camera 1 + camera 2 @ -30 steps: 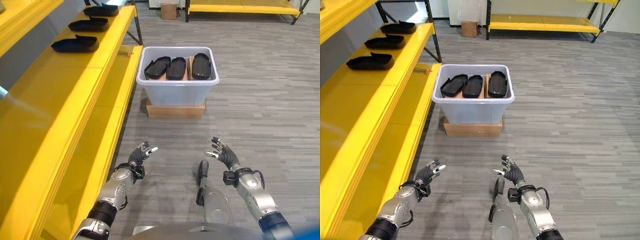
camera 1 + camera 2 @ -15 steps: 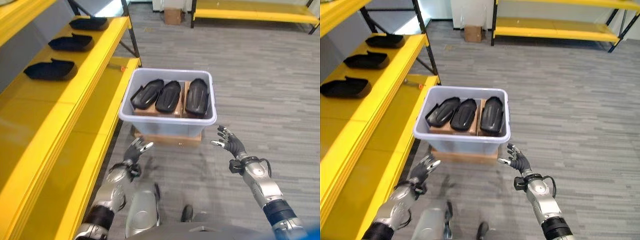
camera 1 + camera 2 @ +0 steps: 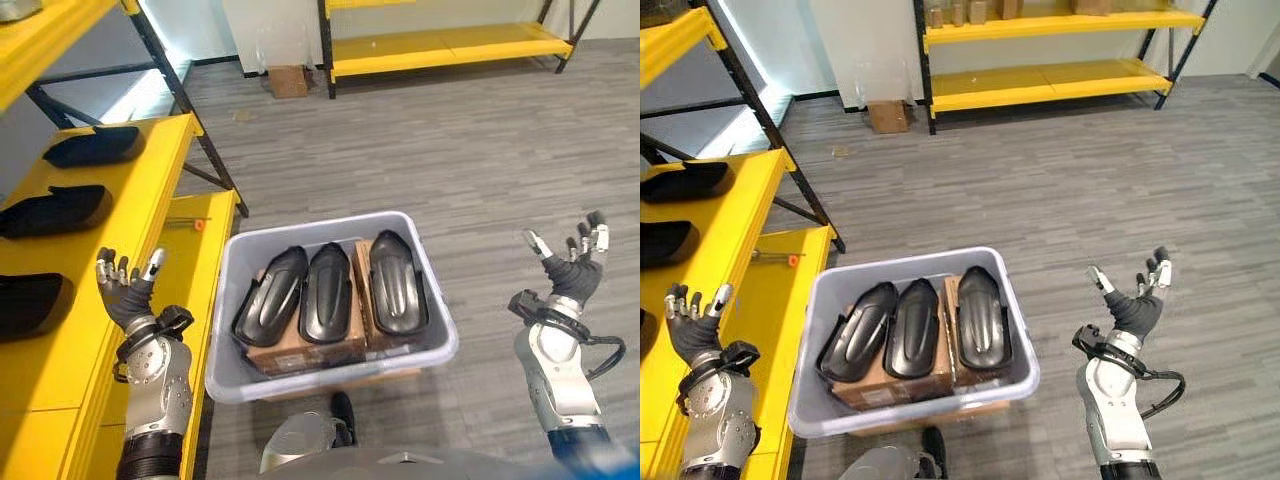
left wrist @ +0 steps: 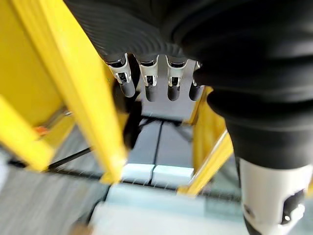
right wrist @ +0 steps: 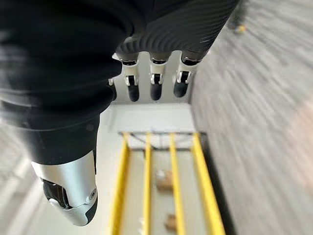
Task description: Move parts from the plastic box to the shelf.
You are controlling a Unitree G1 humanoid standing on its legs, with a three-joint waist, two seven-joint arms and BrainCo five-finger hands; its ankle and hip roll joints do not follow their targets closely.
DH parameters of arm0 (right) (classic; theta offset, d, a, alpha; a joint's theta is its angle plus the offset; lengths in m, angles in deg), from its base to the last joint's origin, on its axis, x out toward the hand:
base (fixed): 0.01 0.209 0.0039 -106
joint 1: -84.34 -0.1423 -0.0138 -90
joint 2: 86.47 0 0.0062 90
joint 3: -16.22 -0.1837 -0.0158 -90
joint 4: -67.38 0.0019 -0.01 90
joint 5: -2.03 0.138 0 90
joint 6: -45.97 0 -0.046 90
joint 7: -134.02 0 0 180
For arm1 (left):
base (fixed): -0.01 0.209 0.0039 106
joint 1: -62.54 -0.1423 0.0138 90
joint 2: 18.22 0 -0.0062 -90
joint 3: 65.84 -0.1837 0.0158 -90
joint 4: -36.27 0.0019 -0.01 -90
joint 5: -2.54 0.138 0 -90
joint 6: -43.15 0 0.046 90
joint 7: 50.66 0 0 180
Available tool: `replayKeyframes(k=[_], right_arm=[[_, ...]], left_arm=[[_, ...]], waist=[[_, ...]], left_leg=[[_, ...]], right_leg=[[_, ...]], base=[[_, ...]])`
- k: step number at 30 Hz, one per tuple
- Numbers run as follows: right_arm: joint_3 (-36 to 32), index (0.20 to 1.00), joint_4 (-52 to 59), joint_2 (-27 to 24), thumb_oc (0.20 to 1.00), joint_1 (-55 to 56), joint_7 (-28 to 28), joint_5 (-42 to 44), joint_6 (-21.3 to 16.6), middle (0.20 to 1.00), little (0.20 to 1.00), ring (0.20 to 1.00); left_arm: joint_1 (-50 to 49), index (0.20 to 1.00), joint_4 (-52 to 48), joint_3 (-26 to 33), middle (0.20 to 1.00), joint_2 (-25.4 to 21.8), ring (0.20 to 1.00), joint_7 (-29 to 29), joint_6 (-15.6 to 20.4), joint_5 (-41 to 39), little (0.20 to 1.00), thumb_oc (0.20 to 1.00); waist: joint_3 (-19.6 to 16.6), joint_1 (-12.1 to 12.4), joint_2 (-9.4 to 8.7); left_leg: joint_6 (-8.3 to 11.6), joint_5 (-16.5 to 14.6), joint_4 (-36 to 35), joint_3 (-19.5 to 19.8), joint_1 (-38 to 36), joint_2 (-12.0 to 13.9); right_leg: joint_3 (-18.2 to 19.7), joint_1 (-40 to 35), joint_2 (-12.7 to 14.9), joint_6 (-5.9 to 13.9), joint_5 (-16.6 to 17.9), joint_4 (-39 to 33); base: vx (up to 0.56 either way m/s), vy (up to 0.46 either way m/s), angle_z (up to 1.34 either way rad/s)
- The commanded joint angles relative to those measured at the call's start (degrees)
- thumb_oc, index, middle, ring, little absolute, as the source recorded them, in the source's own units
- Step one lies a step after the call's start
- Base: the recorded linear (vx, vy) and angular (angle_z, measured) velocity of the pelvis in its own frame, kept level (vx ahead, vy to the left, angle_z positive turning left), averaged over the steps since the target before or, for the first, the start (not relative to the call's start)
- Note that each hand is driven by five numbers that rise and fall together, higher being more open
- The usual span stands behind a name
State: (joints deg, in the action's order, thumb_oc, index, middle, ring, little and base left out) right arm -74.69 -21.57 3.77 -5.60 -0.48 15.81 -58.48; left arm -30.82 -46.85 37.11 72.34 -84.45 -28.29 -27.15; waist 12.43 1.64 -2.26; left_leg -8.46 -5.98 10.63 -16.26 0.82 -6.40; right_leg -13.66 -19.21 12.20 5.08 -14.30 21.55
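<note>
- Left eye view: a grey plastic box (image 3: 335, 372) stands on a brown carton right in front of the robot. Three black parts (image 3: 328, 292) lie side by side in it, resting on brown cardboard (image 3: 300, 352). The left hand (image 3: 125, 296) is raised beside the box, over the edge of the yellow shelf (image 3: 130, 215), fingers straight and spread, holding nothing. The right hand (image 3: 572, 266) is raised on the other side of the box, well apart from it, fingers fanned wide and empty. Three more black parts (image 3: 55, 210) lie in a row on the shelf.
- Right eye view: the same box (image 3: 912, 400) with its three parts (image 3: 912, 327) between the two lifted hands. A second yellow rack (image 3: 1050, 55) stands along the far wall, and a small cardboard carton (image 3: 883, 115) sits on the floor beside it.
- Left wrist view: the left hand's fingers (image 4: 149, 87) stretch out in a straight row with nothing in them; yellow shelf rails (image 4: 73, 93) show past them.
- Right wrist view: the right hand's fingers (image 5: 155, 83) are also straight, the thumb (image 5: 68, 188) apart, grasping nothing; a yellow rack (image 5: 146, 186) shows beyond.
</note>
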Motion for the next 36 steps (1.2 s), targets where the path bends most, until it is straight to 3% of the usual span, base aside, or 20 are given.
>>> replayKeyframes(k=[1, 2, 4, 5, 6, 7, 8, 9, 10, 12, 13, 17, 19, 22, 26, 28, 31, 33, 34, 36], right_arm=[[1.49, 1.0, -0.23, -0.12, 1.0, -1.76, 5.5, -6.51, -0.27, 1.0, 1.0, 1.0], [1.56, 1.0, 0.17, 0.07, 1.0, -1.8, 5.73, -7.04, 0.11, 1.0, 1.0, 1.0], [2.8, 1.0, 1.07, 0.76, 1.0, -2.32, 6.21, -8.11, 1.82, 1.0, 1.0, 1.0], [4.28, 1.0, 0.18, 1.43, 1.0, -2.27, 4.82, -10.35, 1.56, 1.0, 1.0, 1.0], [4.73, 1.0, -0.1, 1.4, 1.0, -2.09, 3.35, -10.04, 1.54, 1.0, 1.0, 1.0], [4.93, 1.0, -0.41, 1.34, 1.0, -1.88, 2.9, -9.88, 1.12, 1.0, 1.0, 1.0], [5.08, 1.0, 0.02, 0.96, 1.0, -1.55, 2.06, -8.98, 1.48, 1.0, 1.0, 1.0], [5.1, 1.0, 0.15, 0.92, 1.0, -1.59, 1.95, -8.85, 1.66, 1.0, 1.0, 1.0], [5.28, 1.0, 0.59, 0.59, 1.0, -1.29, 0.49, -8.0, 2.55, 1.0, 1.0, 1.0], [6.16, 1.0, 0.55, 0.04, 1.0, -1.07, -0.12, -7.55, 3.15, 1.0, 1.0, 1.0], [6.92, 1.0, 0.04, -0.8, 1.0, -0.96, -1.12, -6.45, 4.12, 1.0, 1.0, 1.0], [7.51, 1.0, -0.29, -2.24, 1.0, -0.24, -4.67, -5.07, 5.53, 1.0, 1.0, 1.0], [7.7, 1.0, 0.08, -2.66, 1.0, 0.55, -5.52, -4.46, 6.21, 1.0, 1.0, 1.0], [7.13, 1.0, 0.61, -3.17, 1.0, 2.72, -5.95, -4.9, 6.39, 1.0, 1.0, 1.0], [8.18, 1.0, -1.13, -3.58, 1.0, 1.99, -8.45, -5.54, 5.74, 1.0, 1.0, 1.0], [8.94, 1.0, -1.63, -4.58, 1.0, 1.15, -10.54, -5.63, 5.64, 1.0, 1.0, 1.0], [9.63, 1.0, -1.92, -5.64, 1.0, 0.76, -11.75, -5.39, 5.64, 1.0, 1.0, 1.0], [9.72, 1.0, -2.91, -6.29, 1.0, 0.23, -12.1, -5.36, 5.28, 1.0, 1.0, 1.0], [9.65, 1.0, -3.26, -6.22, 1.0, -0.06, -11.66, -5.36, 5.77, 1.0, 1.0, 1.0], [9.17, 1.0, -3.2, -5.74, 1.0, 0.33, -11.04, -5.03, 6.26, 1.0, 1.0, 1.0]], left_arm=[[-0.86, 1.0, -6.33, -2.6, 1.0, -2.4, 1.0, -10.24, 4.68, 4.75, 1.0, 1.0], [-0.76, 1.0, -6.82, -2.54, 1.0, -2.28, 1.0, -11.23, 4.61, 4.87, 1.0, 1.0], [-0.29, 1.0, -8.86, -2.26, 1.0, -1.75, 1.0, -13.77, 4.35, 6.08, 1.0, 1.0], [0.64, 1.0, -10.69, -2.84, 1.0, -2.19, 1.0, -16.22, 2.61, 8.05, 1.0, 1.0], [0.86, 1.0, -11.14, -3.21, 1.0, -2.95, 1.0, -16.82, 1.27, 7.48, 1.0, 1.0], [1.15, 1.0, -10.96, -3.52, 1.0, -3.3, 1.0, -16.8, 0.93, 7.1, 1.0, 1.0], [1.83, 1.0, -10.78, -4.24, 1.0, -3.72, 1.0, -17.18, 0.74, 7.37, 1.0, 1.0], [1.91, 1.0, -10.79, -4.3, 1.0, -3.75, 1.0, -17.3, 0.71, 7.38, 1.0, 1.0], [1.8, 1.0, -10.82, -4.95, 1.0, -3.66, 1.0, -17.88, 0.6, 6.79, 1.0, 1.0], [1.17, 1.0, -11.0, -5.57, 1.0, -3.39, 1.0, -18.17, 0.7, 5.52, 1.0, 1.0], [-0.51, 1.0, -12.52, -5.41, 1.0, -2.11, 1.0, -16.91, -0.75, 6.53, 1.0, 1.0], [-3.94, 1.0, -13.71, -4.49, 1.0, -1.1, 1.0, -16.19, -1.46, 4.42, 1.0, 1.0], [-5.02, 1.0, -14.24, -3.74, 1.0, -0.71, 1.0, -14.99, -1.38, 4.28, 1.0, 1.0], [-3.66, 1.0, -13.94, -4.57, 1.0, 0.14, 1.0, -12.59, -2.55, 4.47, 1.0, 1.0], [-3.17, 1.0, -13.97, -4.94, 1.0, -1.05, 1.0, -13.73, -2.07, 4.46, 1.0, 1.0], [-3.17, 1.0, -13.97, -4.06, 1.0, -1.64, 1.0, -13.72, -2.28, 4.04, 1.0, 1.0], [-2.51, 1.0, -12.59, -4.16, 1.0, -1.32, 1.0, -13.31, -1.93, 4.51, 1.0, 1.0], [-1.8, 1.0, -11.46, -4.64, 1.0, -1.06, 1.0, -12.45, -1.44, 4.37, 1.0, 1.0], [-1.27, 1.0, -10.86, -5.28, 1.0, -1.14, 1.0, -10.78, -1.31, 4.73, 1.0, 1.0], [-0.59, 1.0, -10.88, -6.42, 1.0, -1.64, 1.0, -8.23, -1.72, 4.77, 1.0, 1.0]], waist=[[-2.72, 3.0, -0.1], [-2.89, 3.13, -0.37], [-3.34, 3.53, -1.2], [-3.55, 3.12, -0.48], [-2.92, 1.97, 0.46], [-2.35, 1.17, 0.86], [-1.6, -0.31, 0.82], [-1.58, -0.41, 0.88], [-1.57, -0.65, 0.98], [-2.0, -0.24, 0.82], [-2.7, 0.81, 0.5], [-2.88, 2.22, -0.01], [-2.77, 2.41, -0.05], [-2.84, -0.68, -0.15], [-2.19, -0.57, -0.78], [-2.87, -0.6, -0.43], [-3.91, -1.27, 0.53], [-3.95, -1.79, 0.92], [-3.63, -2.22, 1.21], [-2.88, -2.91, 1.67]], left_leg=[[8.94, 12.33, -12.4, 1.43, 0.96, 8.85], [8.61, 11.96, -12.66, 1.24, 0.67, 8.28], [7.07, 10.97, -14.94, 0.62, -1.45, 6.29], [5.22, 8.16, -15.63, 0.29, -3.77, 5.91], [5.63, 7.58, -15.63, 1.04, -5.2, 6.92], [6.42, 7.82, -15.63, 1.84, -5.74, 7.8], [7.49, 7.57, -15.63, 4.36, -6.29, 8.5], [7.53, 7.61, -15.63, 4.54, -6.22, 8.62], [8.39, 8.35, -15.63, 5.32, -5.8, 9.73], [9.6, 9.45, -15.63, 5.55, -5.11, 10.47], [11.04, 10.27, -15.63, 5.85, -4.55, 10.99], [13.17, 12.39, -15.63, 6.28, -2.26, 12.28], [13.98, 13.46, -15.63, 4.69, -1.13, 13.03], [14.53, 12.45, -15.04, -8.6, -4.0, 14.16], [13.51, 10.52, -11.15, -4.07, -4.63, 14.55], [15.0, 14.07, -9.97, 1.64, -6.14, 17.72], [16.34, 18.67, -10.48, 6.87, -6.66, 21.34], [15.97, 16.17, -11.1, 8.74, -7.2, 21.04], [15.53, 13.1, -13.32, 7.71, -8.29, 20.09], [15.24, 11.92, -15.58, 5.77, -9.02, 19.52]], right_leg=[[-2.48, 6.18, -5.27, 2.05, 9.41, -8.3], [-2.79, 6.46, -5.23, 2.54, 10.2, -7.37], [-3.77, 8.84, -3.9, 5.28, 15.61, -0.84], [-4.76, 16.41, -2.09, 6.88, 20.23, 10.91], [-4.61, 21.59, -1.98, 6.23, 19.66, 10.41], [-3.98, 23.34, -1.94, 5.54, 19.24, 6.7], [-0.92, 24.06, -2.71, 5.32, 20.4, -2.66], [-0.6, 24.35, -2.74, 5.28, 21.2, -3.17], [0.27, 23.2, -3.68, 4.65, 18.86, -6.93], [-0.84, 20.14, -4.25, 3.69, 17.08, -12.34], [-1.84, 15.84, -5.42, 2.04, 15.44, -18.5], [-2.69, 11.66, -6.77, 0.53, 15.37, -23.92], [-4.04, 10.54, -6.99, 0.32, 15.41, -25.12], [-10.11, 9.21, -5.83, 1.35, 15.1, -25.51], [-7.71, 10.95, -4.86, 0.48, 15.6, -23.18], [-4.99, 12.11, -4.59, -0.07, 14.86, -21.62], [-1.7, 13.92, -3.98, -0.35, 13.75, -19.39], [0.22, 15.05, -2.77, 0.07, 13.13, -17.5], [0.54, 15.48, -1.61, 0.88, 13.01, -16.22], [0.05, 15.45, -0.35, 1.73, 13.34, -15.42]], base=[[0.21, 0.189, 0.46], [0.2, 0.211, 0.4], [0.21, 0.24, 0.38], [0.18, 0.129, -0.01], [0.15, -0.002, -0.55], [0.05, -0.321, -0.32], [0.03, -0.277, 0.29], [0.02, -0.342, 0.65], [-0.01, -0.219, 0.49], [0.01, -0.322, 0.17], [0.02, -0.392, 0.01], [0.0, -0.251, -0.09], [-0.06, -0.135, 0.07], [-0.08, -0.03, 0.31], [-0.1, 0.094, 0.71], [-0.1, 0.335, -0.21], [-0.1, 0.433, -0.55], [-0.15, 0.466, -0.38], [-0.17, 0.506, -0.4], [-0.16, 0.403, -0.26]])
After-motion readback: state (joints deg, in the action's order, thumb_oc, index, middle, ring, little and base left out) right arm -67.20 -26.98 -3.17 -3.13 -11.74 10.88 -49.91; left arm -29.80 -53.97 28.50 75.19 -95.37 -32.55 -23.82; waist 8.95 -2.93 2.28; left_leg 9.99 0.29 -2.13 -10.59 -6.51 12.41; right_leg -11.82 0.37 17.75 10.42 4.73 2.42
